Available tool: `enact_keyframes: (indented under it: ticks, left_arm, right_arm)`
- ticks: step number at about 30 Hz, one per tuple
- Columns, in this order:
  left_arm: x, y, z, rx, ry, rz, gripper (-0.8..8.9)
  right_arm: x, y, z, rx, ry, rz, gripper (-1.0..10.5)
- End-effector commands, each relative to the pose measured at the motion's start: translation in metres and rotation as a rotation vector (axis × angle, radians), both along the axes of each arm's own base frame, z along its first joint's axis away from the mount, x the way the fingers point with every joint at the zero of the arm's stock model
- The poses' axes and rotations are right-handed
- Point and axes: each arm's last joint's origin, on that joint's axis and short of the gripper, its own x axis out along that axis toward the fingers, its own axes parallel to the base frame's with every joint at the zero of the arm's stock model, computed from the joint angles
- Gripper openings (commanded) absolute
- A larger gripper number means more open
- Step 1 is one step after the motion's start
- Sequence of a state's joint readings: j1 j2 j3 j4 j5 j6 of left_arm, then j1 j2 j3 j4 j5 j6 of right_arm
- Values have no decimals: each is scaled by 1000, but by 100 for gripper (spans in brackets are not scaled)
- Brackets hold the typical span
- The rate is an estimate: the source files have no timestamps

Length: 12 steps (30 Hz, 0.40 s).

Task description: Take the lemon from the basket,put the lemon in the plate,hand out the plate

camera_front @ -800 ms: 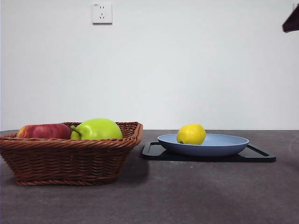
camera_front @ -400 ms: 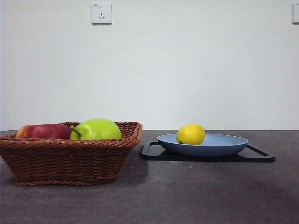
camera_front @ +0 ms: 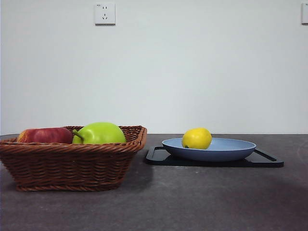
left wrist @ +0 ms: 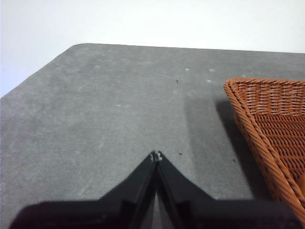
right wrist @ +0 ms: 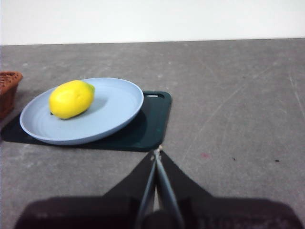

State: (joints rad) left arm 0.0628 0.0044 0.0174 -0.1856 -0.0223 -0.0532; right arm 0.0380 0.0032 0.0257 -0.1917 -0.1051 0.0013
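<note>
Grey tabletop [camera_front: 192,202]; lemon [right wrist: 71,98] already on plate [right wrist: 114,109], ahead of right claw [right wrist: 157,151], pinched closed, empty; left claw [left wrist: 156,155] likewise, beside basket [left wrist: 271,124]; handing plate out is done.

On the bench [camera_front: 192,202] the basket [camera_front: 72,166] stands to the left, with an apple [camera_front: 44,135] and a pear [camera_front: 100,133] lying side by side in it, the apple further left. Just right of the basket, a little further back, lies a flat tray [camera_front: 269,161]. The plate [camera_front: 226,150] rests on that tray, and the lemon [camera_front: 196,138] sits in the plate's left part.
</note>
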Motion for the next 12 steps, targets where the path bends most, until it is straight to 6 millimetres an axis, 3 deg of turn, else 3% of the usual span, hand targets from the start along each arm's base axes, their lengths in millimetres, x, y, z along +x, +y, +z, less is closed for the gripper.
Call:
enact_keyframes:
  ticks: [1, 12]
  left_arm:
    - [1, 0, -2, -3, -7, 2, 9]
    - [1, 0, -2, -3, -7, 2, 9]
  right_arm:
    - [0, 0, -4, 9, 9, -1, 4]
    - [0, 0, -3, 50, 12, -14, 4]
